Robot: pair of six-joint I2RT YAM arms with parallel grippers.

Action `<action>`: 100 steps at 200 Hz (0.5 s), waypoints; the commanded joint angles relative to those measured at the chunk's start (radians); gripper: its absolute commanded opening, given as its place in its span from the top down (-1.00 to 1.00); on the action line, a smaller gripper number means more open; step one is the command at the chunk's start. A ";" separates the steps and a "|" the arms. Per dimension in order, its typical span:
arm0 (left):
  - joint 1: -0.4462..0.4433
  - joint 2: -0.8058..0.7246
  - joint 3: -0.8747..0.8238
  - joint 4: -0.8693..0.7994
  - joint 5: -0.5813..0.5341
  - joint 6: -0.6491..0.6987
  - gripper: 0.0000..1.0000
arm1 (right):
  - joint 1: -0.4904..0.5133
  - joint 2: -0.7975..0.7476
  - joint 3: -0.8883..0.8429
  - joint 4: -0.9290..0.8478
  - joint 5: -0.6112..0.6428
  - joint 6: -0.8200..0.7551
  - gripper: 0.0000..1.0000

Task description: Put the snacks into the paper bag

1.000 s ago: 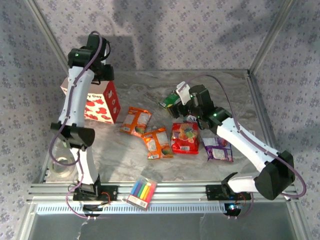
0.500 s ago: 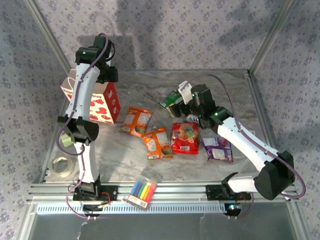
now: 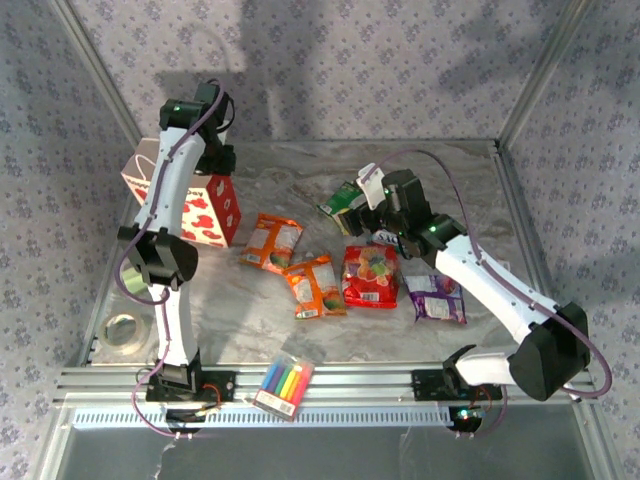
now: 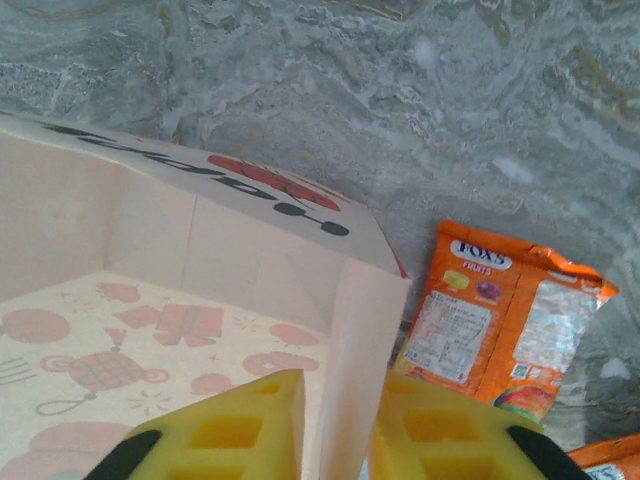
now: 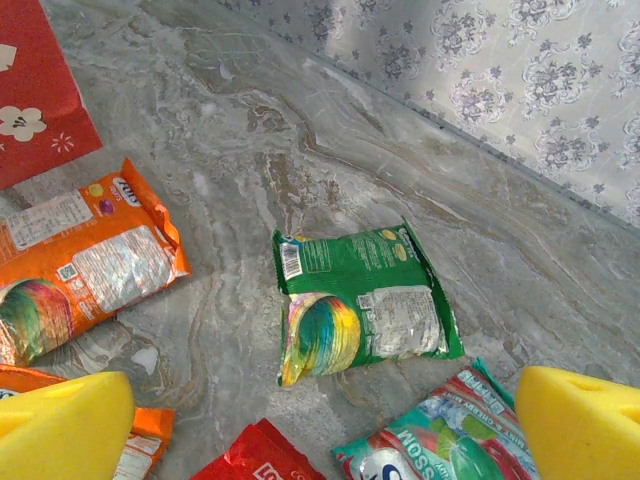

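Observation:
The paper bag (image 3: 205, 210) stands open at the back left. My left gripper (image 4: 335, 420) is closing on its right wall (image 4: 360, 330), one yellow finger inside and one outside. An orange packet (image 4: 490, 320) lies just beyond that wall. My right gripper (image 5: 330, 430) hangs open, jaws wide apart, above the green packet (image 5: 365, 300). Near it lie the teal-white packet (image 5: 450, 440), the red packet (image 5: 255, 455) and an orange one (image 5: 80, 270). From above, two orange packets (image 3: 270, 243) (image 3: 316, 286), the red (image 3: 370, 275) and the purple (image 3: 435, 298) lie mid-table.
A clear box of coloured markers (image 3: 284, 384) rests on the front rail. A roll of tape (image 3: 122, 330) lies at the front left. Metal frame posts and patterned cloth walls surround the marble table (image 3: 270, 180).
My left arm has come down over the bag, its gripper closing. The right gripper has barely moved above the green packet.

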 commanded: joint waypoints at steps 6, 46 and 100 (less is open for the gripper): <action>-0.008 -0.021 0.000 -0.024 0.007 0.065 0.76 | -0.007 -0.045 -0.019 -0.021 0.025 -0.004 -1.00; -0.007 -0.005 0.061 -0.052 -0.017 0.176 1.00 | -0.006 -0.058 -0.030 -0.022 0.028 0.015 -1.00; -0.004 -0.075 -0.042 -0.024 -0.045 0.335 1.00 | -0.006 -0.058 -0.034 -0.007 0.020 0.032 -1.00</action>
